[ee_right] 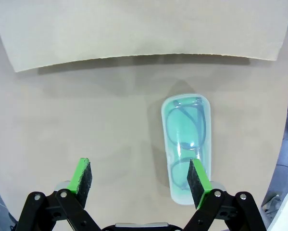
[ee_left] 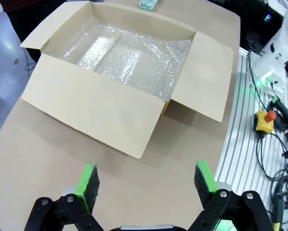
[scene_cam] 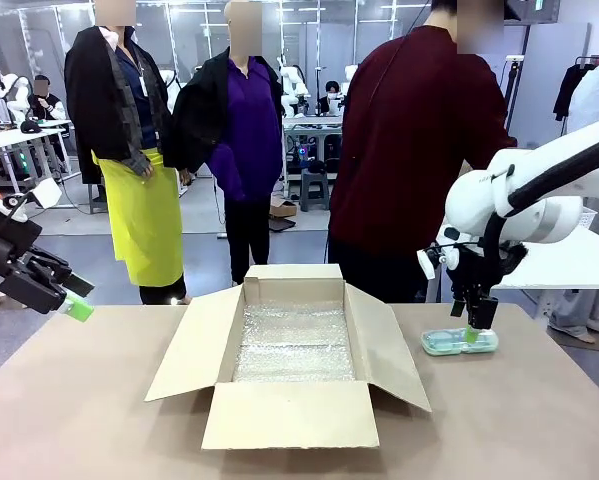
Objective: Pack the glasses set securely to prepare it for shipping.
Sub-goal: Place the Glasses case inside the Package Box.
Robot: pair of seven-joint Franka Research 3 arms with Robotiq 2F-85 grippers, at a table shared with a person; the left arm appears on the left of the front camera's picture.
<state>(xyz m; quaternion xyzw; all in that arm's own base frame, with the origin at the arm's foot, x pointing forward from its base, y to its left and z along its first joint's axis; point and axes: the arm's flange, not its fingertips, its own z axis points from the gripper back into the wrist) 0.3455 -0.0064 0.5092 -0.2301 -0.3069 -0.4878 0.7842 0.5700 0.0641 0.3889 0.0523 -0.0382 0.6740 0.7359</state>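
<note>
Mint-green case (ee_right: 187,144), glasses (ee_right: 184,126) inside; bubble-wrap-lined cardboard box (scene_cam: 289,415)

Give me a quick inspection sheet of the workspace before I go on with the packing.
Surface: brown table, flat.
Job's things: mint-green case flat on the table, right of the open cardboard box; bubble wrap lines the box.
Clutter: nothing seen.
Grippers: left gripper open, raised left of the box; right gripper open over the case, not gripping.
Cables: cables and a yellow stop button beside the table.
Surroundings: person in dark red top at far side.
</note>
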